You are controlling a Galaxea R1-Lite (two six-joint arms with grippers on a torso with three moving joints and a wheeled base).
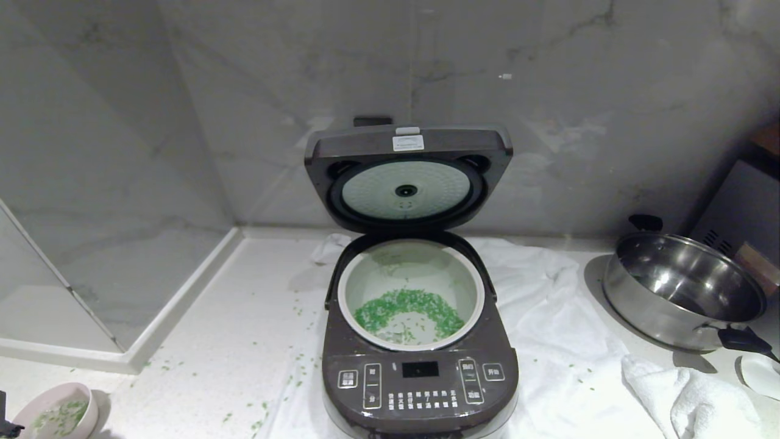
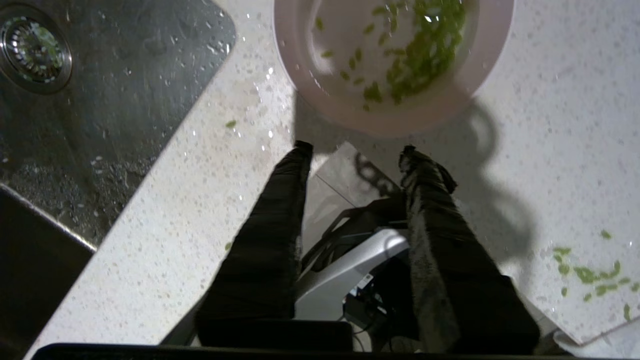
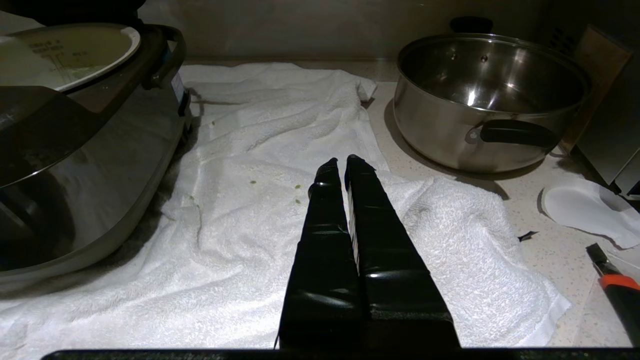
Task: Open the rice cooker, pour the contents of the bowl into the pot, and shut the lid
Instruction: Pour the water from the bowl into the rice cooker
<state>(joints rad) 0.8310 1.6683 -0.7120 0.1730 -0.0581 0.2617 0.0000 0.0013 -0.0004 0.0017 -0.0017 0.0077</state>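
Note:
The rice cooker (image 1: 420,378) stands in the middle of the counter with its lid (image 1: 407,177) swung upright. Green contents (image 1: 408,305) lie on the floor of the pale pot (image 1: 348,286). The pink bowl (image 1: 85,421) sits on the counter at the near left, upright, with a few green bits in it. In the left wrist view my left gripper (image 2: 356,147) is open just short of the bowl (image 2: 400,112), with nothing between its fingers. My right gripper (image 3: 344,161) is shut and empty, high over the white towel beside the cooker (image 3: 90,165).
A steel pan (image 1: 682,292) with black handles stands at the right, on the far side of the white towel (image 1: 548,317). The steel sink (image 2: 100,100) lies left of the bowl. Green bits are scattered on the counter (image 1: 244,341). An orange-handled tool (image 3: 617,290) lies near the right edge.

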